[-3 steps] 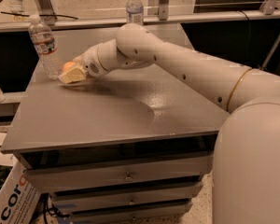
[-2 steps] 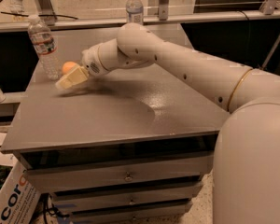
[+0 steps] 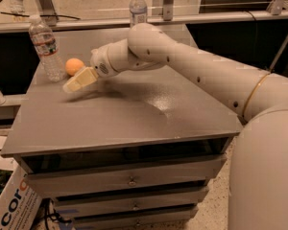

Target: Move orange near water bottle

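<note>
The orange (image 3: 74,66) rests on the grey table top (image 3: 134,109) near its back left corner. It lies just right of the water bottle (image 3: 45,48), a clear ribbed bottle with a white cap and a red-and-white label, which stands upright. My gripper (image 3: 78,81) hangs low over the table just in front and to the right of the orange. It is apart from the orange and holds nothing. Its cream fingers (image 3: 81,79) point left and down, and look open.
A second bottle (image 3: 138,6) with a pale blue-and-white label stands at the table's back edge. The table has drawers (image 3: 129,181) in front. A cardboard box (image 3: 12,205) sits on the floor at lower left. Metal rails run behind the table.
The gripper was around the orange a second ago. It has drawn back toward the front right; the orange now lies free beside the water bottle.
</note>
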Tool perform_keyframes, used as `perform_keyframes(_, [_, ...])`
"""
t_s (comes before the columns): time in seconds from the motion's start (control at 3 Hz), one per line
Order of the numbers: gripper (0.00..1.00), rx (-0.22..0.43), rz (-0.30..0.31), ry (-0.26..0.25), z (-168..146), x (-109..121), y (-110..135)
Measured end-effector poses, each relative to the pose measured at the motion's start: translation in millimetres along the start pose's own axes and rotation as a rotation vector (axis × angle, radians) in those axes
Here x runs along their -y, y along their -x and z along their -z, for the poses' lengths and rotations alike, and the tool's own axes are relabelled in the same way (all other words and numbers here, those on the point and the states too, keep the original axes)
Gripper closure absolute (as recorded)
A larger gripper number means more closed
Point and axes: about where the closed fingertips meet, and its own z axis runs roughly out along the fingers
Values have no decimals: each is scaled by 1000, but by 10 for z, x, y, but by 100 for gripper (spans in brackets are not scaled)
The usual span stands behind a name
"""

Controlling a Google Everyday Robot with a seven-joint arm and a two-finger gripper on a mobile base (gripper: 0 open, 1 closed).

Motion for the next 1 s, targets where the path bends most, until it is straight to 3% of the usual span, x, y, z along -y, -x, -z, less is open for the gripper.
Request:
perform_keyframes(0.33, [0, 39, 3, -11, 433, 48, -105])
perform_keyframes(0.67, [0, 114, -1, -22, 1191, 106, -340])
perform_keyframes(1.0, [0, 118, -10, -51, 1423, 170, -440])
